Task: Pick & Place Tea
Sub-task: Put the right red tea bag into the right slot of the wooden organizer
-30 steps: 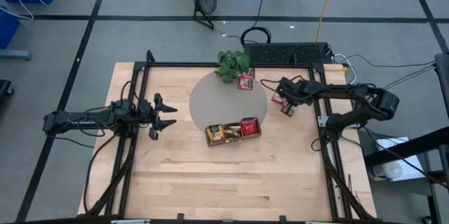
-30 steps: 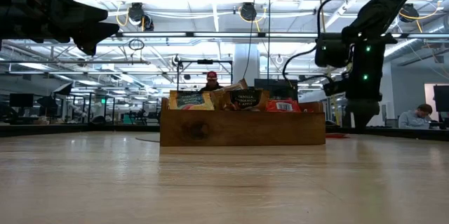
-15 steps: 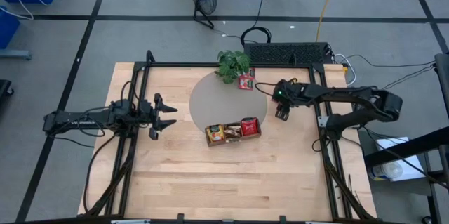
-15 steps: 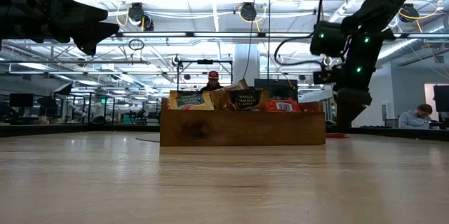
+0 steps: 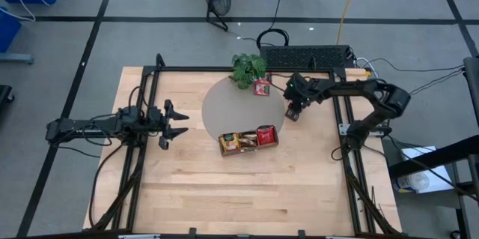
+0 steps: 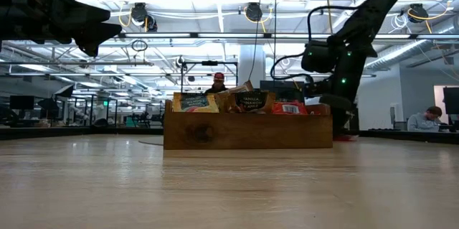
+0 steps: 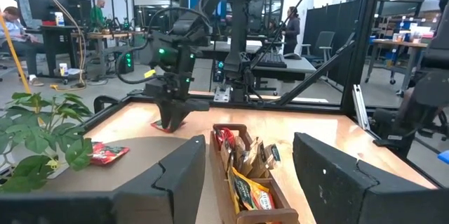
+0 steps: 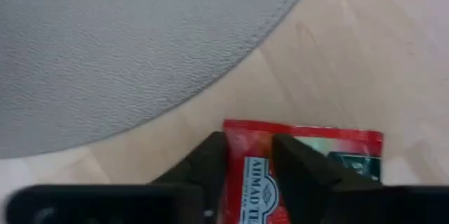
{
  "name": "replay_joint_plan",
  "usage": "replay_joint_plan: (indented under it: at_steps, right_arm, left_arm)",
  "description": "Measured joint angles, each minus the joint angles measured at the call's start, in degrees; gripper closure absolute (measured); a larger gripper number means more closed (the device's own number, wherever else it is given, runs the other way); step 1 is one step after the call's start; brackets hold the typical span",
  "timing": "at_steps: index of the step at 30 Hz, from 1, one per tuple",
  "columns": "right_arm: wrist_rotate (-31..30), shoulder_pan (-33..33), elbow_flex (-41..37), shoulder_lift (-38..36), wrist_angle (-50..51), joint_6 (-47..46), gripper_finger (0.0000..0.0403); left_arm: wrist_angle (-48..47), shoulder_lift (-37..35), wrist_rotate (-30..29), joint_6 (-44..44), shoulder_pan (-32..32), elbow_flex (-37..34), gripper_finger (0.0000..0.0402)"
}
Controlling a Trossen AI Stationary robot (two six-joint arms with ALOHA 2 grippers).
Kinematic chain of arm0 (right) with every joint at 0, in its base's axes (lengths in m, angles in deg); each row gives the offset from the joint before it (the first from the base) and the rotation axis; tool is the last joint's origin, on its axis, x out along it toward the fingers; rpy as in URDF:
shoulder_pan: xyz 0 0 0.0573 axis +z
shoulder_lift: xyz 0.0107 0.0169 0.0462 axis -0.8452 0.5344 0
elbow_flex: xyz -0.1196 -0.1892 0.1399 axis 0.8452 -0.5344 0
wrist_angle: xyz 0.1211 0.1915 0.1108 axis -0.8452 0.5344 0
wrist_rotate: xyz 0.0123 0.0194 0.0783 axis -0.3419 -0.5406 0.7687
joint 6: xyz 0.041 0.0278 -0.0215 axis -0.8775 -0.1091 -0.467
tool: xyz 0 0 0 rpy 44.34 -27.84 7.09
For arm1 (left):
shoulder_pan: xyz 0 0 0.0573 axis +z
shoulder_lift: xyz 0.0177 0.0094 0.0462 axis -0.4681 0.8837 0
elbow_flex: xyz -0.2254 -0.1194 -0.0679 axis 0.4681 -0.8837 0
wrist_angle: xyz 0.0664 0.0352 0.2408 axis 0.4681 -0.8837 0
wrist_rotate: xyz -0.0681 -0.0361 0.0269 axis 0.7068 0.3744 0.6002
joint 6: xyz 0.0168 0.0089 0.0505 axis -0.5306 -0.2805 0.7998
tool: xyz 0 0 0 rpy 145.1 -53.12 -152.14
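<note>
Right pincer [image 5: 292, 112] has swung in toward mat [image 5: 224, 108], now part open over red packet [image 8: 309, 155]; box [image 5: 249, 140] lies down-left, left pincer [image 5: 176, 124] wide, idle.

Both arms are matte black, built of slim jointed links with loose black cables. The right arm [image 6: 337, 49] shows small green lights, upper right in the low view.

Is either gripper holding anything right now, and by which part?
The right gripper straddles a red tea packet's edge; it has no hold yet. The left gripper holds nothing.
</note>
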Motion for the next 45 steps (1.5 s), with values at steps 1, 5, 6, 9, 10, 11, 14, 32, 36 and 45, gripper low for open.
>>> replay_joint_plan:
  at_steps: [1,5,6,9,10,11,14,32,36,45]
  right_arm:
    - [0.23,-0.18,0.04,0.44,0.35,0.08,0.0313]
    - [0.23,-0.23,0.13,0.96,0.43,0.15,0.0389]
    - [0.19,-0.23,0.13,0.92,0.60,0.13,0.0391]
    - [-0.24,0.25,0.08,0.59,0.67,0.15,0.0395]
    - [-0.50,0.64,-0.05,0.17,0.58,0.21,0.0398]
    - [-1.00,1.16,-0.22,-0.49,0.64,0.25,0.0399]
    - [-5.46,4.74,-0.48,-3.65,0.66,-0.08,0.0401]
    - [-23.26,43.95,1.53,-21.06,-13.75,-5.77,0.0403]
    - [-23.15,48.35,1.58,-18.02,-22.62,-4.48,0.0403]
    - [-22.83,50.83,1.64,-8.84,-31.84,-3.96,0.0403]
  left_arm:
    - [-0.02,0.00,0.00,-0.02,-0.01,0.00,0.0188]
    - [0.00,0.02,0.00,-0.02,0.00,0.00,0.0188]
    - [0.00,0.02,0.00,-0.02,0.00,0.00,0.0188]
    - [0.00,0.02,0.00,0.00,0.00,0.00,0.0188]
    - [-0.02,0.02,0.00,0.00,0.00,0.00,0.0188]
    - [0.00,0.02,0.00,-0.02,-0.02,0.00,0.0188]
    - [0.00,0.02,0.00,-0.02,0.00,0.00,0.0188]
    - [0.02,0.00,0.02,-0.01,0.00,0.00,0.0188]
    - [0.02,0.00,0.02,-0.02,-0.02,0.00,0.0188]
    - [0.02,0.00,0.01,-0.02,-0.01,0.00,0.0188]
